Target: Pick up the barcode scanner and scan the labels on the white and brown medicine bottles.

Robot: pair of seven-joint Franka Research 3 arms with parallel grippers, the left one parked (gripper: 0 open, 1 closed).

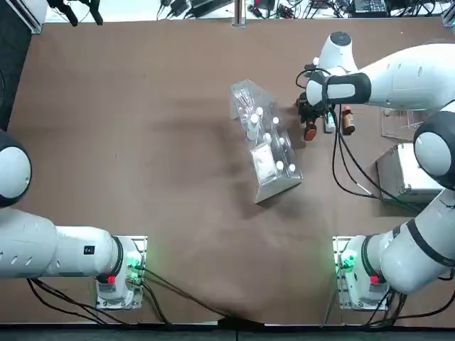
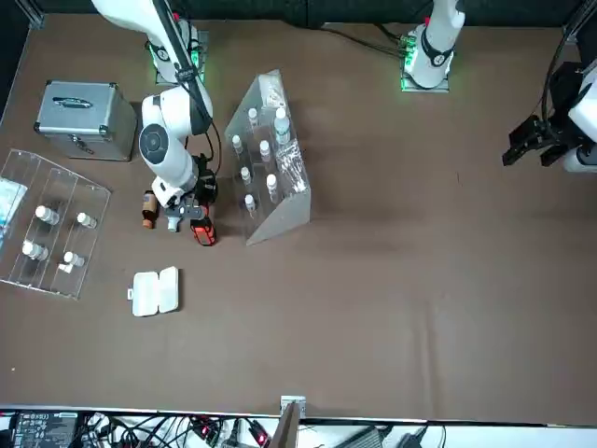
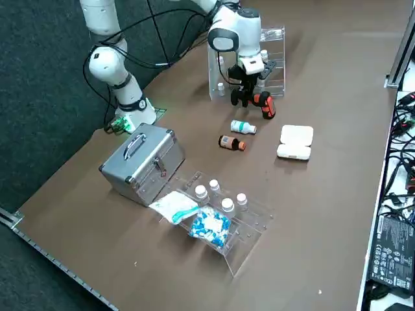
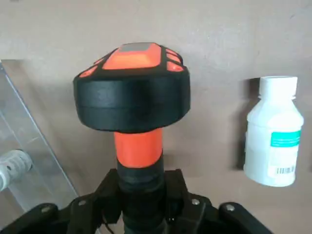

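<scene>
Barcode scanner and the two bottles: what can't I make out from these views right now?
- Lower handle of the barcode scanner: right wrist view, behind the right hand's fingers.
- Barcode on the white bottle: right wrist view, lines too small to read.
- Brown bottle label text: right side view, too small.
- Brown bottle: right wrist view, out of frame.

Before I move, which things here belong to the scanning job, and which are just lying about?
Job:
- barcode scanner, in the right gripper
- white bottle
- brown bottle

Lying about:
- metal case
- open white box
- two clear racks of white-capped vials
</scene>
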